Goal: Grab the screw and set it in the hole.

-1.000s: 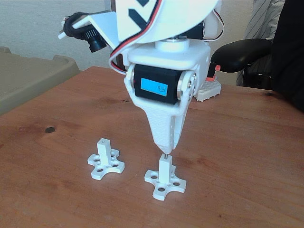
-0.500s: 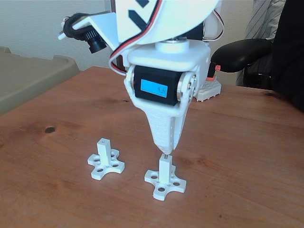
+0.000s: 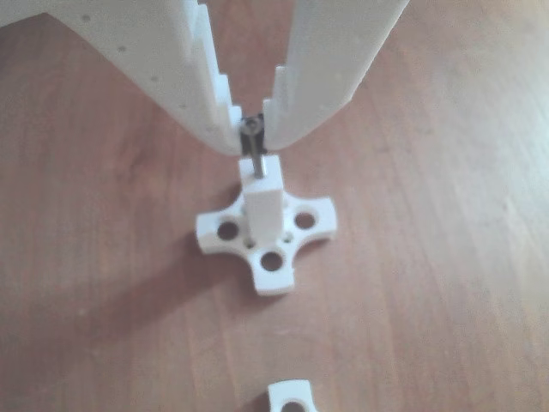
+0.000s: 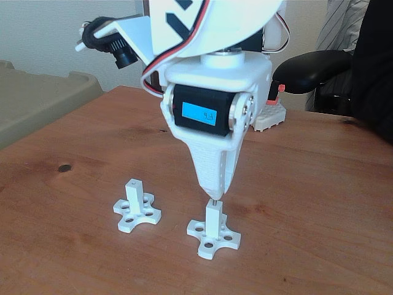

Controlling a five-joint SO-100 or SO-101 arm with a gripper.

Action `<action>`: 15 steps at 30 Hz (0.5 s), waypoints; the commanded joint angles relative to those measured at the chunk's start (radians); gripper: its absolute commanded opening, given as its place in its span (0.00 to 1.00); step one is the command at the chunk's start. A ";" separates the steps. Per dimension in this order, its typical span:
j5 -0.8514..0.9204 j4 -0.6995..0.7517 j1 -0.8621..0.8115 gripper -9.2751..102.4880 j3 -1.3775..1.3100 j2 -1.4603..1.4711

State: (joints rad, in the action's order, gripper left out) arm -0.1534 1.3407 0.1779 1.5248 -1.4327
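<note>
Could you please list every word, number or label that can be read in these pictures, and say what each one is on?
No text can be read with certainty.
Blue label on the servo above the gripper: dark characters, too blurred to read.
Black marking on the white arm cover: a cropped graphic, no legible letters.
White posts, screw and wooden table: no writing.

We saw soft daylight in both views. In the other view the counter (image 3: 446, 257) was washed pale toward the right, and a dim shadow fell left of the post (image 3: 264, 206). That picture was soft throughout, the tool (image 3: 251, 137) blurred at its edges. The fixed view was sharper but grainy, with mild glare on the counter (image 4: 319, 184) and faint shadows under both posts.
</note>
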 commanded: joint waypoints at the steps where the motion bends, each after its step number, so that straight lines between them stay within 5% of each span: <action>1: -0.012 0.011 -0.003 0.09 -0.043 -0.028; 15: -0.026 0.015 -0.011 0.13 -0.043 -0.035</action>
State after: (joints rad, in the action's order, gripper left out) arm -0.1687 1.3484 0.1779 1.5248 -1.4312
